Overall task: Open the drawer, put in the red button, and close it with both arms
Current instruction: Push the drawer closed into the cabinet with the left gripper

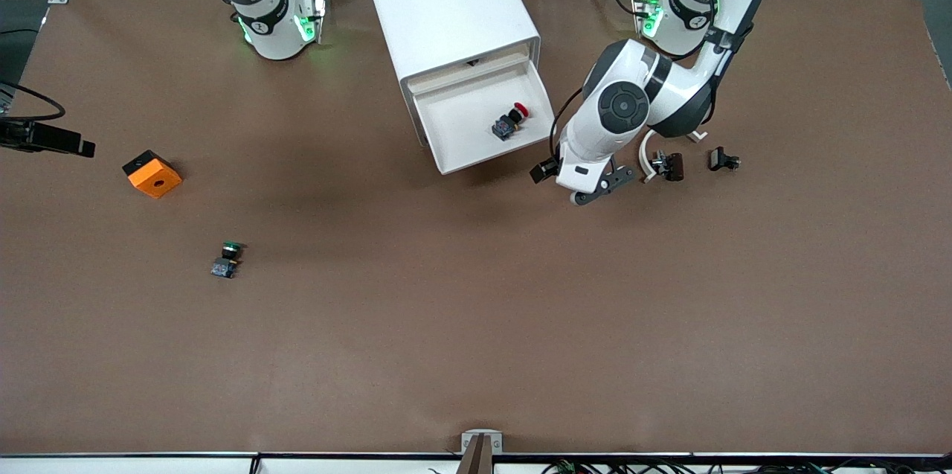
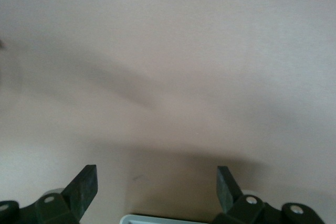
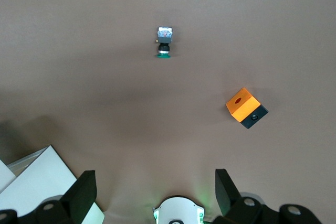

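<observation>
The white cabinet [image 1: 446, 5] stands at the back middle with its drawer [image 1: 461, 128] pulled open. The red button [image 1: 510, 122] lies on its side in the drawer. My left gripper [image 1: 601, 188] is open and empty, low over the table just beside the drawer's front corner, toward the left arm's end. Its wrist view [image 2: 157, 174] shows bare brown table and a pale edge between the fingers. My right gripper [image 3: 155, 177] is open and empty, high over the table above its own base; it is at the left edge of the front view.
A green-capped button [image 1: 227, 258] [image 3: 164, 41] and an orange block [image 1: 152, 173] [image 3: 245, 107] lie toward the right arm's end. Small black parts [image 1: 723, 159] and a white curved piece [image 1: 645, 158] lie beside the left gripper. The cabinet's corner shows in the right wrist view [image 3: 37, 177].
</observation>
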`<state>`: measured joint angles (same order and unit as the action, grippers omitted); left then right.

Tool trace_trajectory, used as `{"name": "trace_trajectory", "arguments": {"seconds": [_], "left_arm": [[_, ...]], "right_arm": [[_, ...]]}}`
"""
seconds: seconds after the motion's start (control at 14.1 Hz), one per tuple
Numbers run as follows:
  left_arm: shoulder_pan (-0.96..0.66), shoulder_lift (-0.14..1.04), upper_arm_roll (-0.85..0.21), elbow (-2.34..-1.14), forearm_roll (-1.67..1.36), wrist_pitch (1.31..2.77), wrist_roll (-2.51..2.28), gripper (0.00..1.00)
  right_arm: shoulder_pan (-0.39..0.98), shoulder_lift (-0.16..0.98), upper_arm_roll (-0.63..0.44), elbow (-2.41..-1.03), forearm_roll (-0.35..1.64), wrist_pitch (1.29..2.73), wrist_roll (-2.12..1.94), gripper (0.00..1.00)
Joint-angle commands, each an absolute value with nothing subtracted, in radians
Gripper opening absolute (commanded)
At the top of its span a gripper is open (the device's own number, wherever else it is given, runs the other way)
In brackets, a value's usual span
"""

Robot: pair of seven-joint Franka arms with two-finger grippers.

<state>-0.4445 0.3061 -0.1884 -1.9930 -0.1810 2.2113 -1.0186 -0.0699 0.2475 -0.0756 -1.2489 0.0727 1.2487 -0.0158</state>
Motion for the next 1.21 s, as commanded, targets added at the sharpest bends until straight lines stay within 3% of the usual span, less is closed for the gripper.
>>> {"name": "trace_trajectory", "arguments": {"seconds": [0.0,1.14], "left_arm": [[-0.486,0.322,-0.183,-1.924,-0.160,2.183,-1.083,1.00],[-0.584,0.394,-0.189,-1.845,-0.064,2.187,-1.183,1.00]], "right_arm": [[-0.087,0.239,-0.061,-1.255,0.016,1.247,-0.122,1.00],[-0.094,0.241,-0.057,-1.255,-0.005,1.255,-0.187,1.00]]}}
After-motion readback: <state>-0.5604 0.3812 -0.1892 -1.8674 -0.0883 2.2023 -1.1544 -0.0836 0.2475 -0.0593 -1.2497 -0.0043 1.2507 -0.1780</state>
